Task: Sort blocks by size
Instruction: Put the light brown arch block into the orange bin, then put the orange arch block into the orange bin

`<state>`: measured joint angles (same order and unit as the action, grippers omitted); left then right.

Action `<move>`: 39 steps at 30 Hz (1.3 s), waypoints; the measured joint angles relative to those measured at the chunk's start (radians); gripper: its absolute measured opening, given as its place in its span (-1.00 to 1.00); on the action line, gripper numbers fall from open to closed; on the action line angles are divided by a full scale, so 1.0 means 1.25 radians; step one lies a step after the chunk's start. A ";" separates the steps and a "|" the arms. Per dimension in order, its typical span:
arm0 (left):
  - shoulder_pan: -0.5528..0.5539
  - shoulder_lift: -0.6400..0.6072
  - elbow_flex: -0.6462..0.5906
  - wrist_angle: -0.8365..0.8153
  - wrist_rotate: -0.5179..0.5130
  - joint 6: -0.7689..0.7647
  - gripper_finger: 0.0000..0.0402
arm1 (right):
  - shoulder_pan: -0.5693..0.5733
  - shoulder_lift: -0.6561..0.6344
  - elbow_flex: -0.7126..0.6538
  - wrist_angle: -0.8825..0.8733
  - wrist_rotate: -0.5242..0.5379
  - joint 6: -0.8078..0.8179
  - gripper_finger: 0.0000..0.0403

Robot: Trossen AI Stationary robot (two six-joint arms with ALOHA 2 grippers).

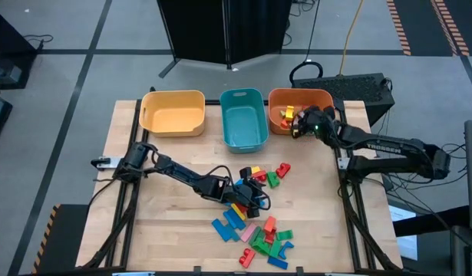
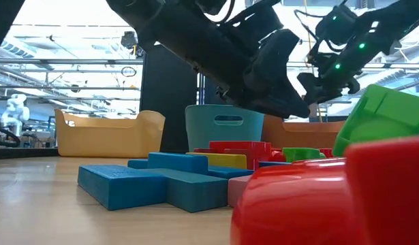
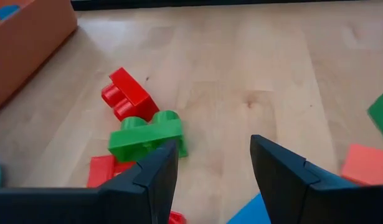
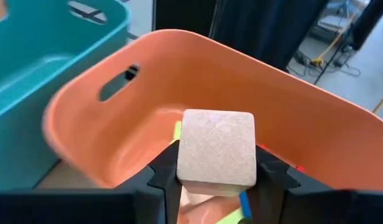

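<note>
Blocks (image 1: 255,226) of bright toy plastic, in blue, red, green, yellow and pink, lie scattered in a loose heap on the pale wooden table (image 1: 166,230), on the near side of three plastic bins lined along the far edge. The orange bin (image 1: 275,121) is the landmark: beside it to the left stands the teal bin (image 1: 243,117), and further left the yellow bin (image 1: 173,113).

The right gripper (image 1: 302,120) hangs directly over the orange bin. Its wrist camera shows the two dark fingers pinching a small pale, almost beige cube block (image 4: 216,148), held above the bin's inner floor, where a few small coloured pieces (image 1: 287,113) already rest.

The left gripper (image 1: 255,192) hovers low over the heap, toward the near side of the table from the orange bin and well apart from it. Its fingers (image 3: 155,177) are spread, nothing between them. Just beyond one fingertip lies a green two-stud brick (image 3: 146,135), touching a red two-stud brick (image 3: 127,94).

Judging from this, the step in hand is dropping a small piece into the orange bin while the left arm lines up its next pick. The right gripper likely needs only to let go, since the cube already sits inside the rim. The left gripper probably needs to shift sideways to straddle the green brick before closing. Most blocks remain unsorted; the teal and yellow bins look empty.
</note>
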<state>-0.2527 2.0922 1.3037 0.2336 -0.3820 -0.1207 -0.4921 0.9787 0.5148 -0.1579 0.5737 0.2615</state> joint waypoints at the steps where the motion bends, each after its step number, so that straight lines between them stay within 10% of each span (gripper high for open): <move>1: 0.000 0.000 0.000 0.000 0.000 0.004 -0.04 | -0.020 0.008 0.000 0.004 -0.016 -0.003 -0.39; 22: 0.022 0.000 0.000 0.019 0.010 0.108 -0.04 | -0.183 0.238 0.000 0.125 -0.213 -0.008 -0.32; 39: 0.061 0.000 0.000 0.080 0.012 0.194 -0.04 | -0.165 0.104 0.000 0.144 -0.209 0.009 0.16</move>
<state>-0.1765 2.0922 1.3037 0.3341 -0.3674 0.1215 -0.6980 1.1083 0.5144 0.0218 0.3119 0.2730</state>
